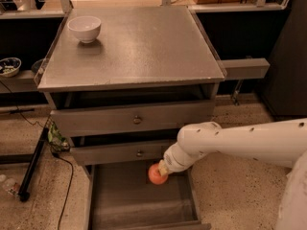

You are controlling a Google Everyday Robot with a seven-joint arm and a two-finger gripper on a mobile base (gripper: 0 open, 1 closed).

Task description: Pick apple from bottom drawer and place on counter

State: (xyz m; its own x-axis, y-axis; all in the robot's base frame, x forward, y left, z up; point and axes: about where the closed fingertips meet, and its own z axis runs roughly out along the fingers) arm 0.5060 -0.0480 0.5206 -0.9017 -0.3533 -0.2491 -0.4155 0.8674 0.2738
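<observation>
The red-orange apple (156,175) is over the back right part of the open bottom drawer (134,200), just in front of the middle drawer's face. My gripper (162,169) comes from the white arm on the right and sits right on the apple's upper right side, touching it. Whether the apple rests on the drawer floor or is lifted off it cannot be told. The grey metal counter (139,47) lies above, broad and square.
A white bowl (84,28) stands on the counter's back left corner. Two drawers with small brass knobs (137,120) are partly pulled out above the bottom drawer. A narrow grey side ledge (242,68) juts right. A black stand leg (31,166) and cables lie on the floor at left.
</observation>
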